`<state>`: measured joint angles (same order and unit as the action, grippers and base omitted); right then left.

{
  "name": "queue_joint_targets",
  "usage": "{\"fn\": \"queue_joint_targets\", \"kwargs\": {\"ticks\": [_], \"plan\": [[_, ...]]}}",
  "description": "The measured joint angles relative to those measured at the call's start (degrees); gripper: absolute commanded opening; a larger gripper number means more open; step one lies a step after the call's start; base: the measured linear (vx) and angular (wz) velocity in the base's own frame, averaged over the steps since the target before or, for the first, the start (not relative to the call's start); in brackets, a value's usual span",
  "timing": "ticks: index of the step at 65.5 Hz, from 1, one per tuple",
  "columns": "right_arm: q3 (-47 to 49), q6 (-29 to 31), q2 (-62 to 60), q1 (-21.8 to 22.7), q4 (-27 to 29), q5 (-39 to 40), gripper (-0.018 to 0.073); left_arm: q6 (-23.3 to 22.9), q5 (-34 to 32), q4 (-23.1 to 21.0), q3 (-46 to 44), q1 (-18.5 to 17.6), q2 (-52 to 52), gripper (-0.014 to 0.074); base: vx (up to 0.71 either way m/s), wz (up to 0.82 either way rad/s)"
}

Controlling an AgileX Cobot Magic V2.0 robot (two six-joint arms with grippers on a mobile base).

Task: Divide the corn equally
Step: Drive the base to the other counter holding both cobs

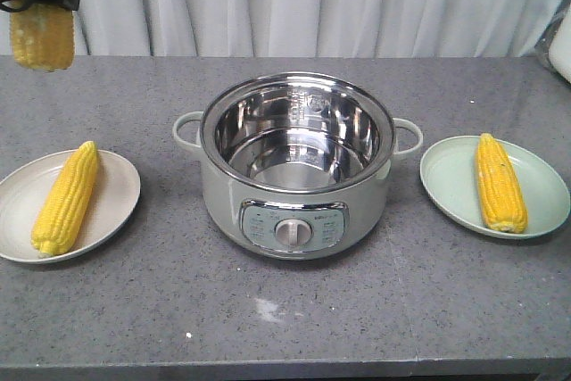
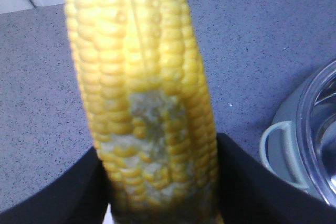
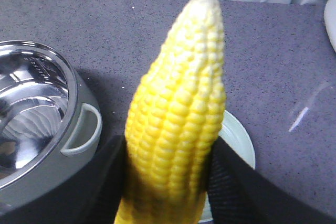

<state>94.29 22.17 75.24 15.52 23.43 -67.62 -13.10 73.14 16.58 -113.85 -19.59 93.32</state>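
L gripper (image 1: pixel 43 4) jaws pinched a blemished corn cob (image 1: pixel 42 37) high over worktop's (image 1: pixel 178 310) far-left part. R gripper (image 3: pixel 168 182) jaws pinched a second cob (image 3: pixel 176 108), tip fwd, w/ green plate (image 3: pixel 239 140) showing just past it & electric cooker (image 3: pixel 47 145) to its left.

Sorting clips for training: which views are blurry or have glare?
Front view: sharp, bright reflections inside the pot. Left wrist view: the left cob blurs at its lower end. Right wrist view: the right cob is washed out at its tip, pale streak on the counter.
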Motion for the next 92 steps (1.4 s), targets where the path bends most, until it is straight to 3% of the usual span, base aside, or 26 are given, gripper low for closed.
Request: {"fn": "queue_joint_targets", "kwargs": {"ticks": [92], "plan": [[0.0, 0.0, 0.0, 0.0, 0.0, 0.0, 0.0172, 0.0, 0.04, 0.0, 0.0, 0.0, 0.0, 0.0111, -0.05, -0.29]]}}
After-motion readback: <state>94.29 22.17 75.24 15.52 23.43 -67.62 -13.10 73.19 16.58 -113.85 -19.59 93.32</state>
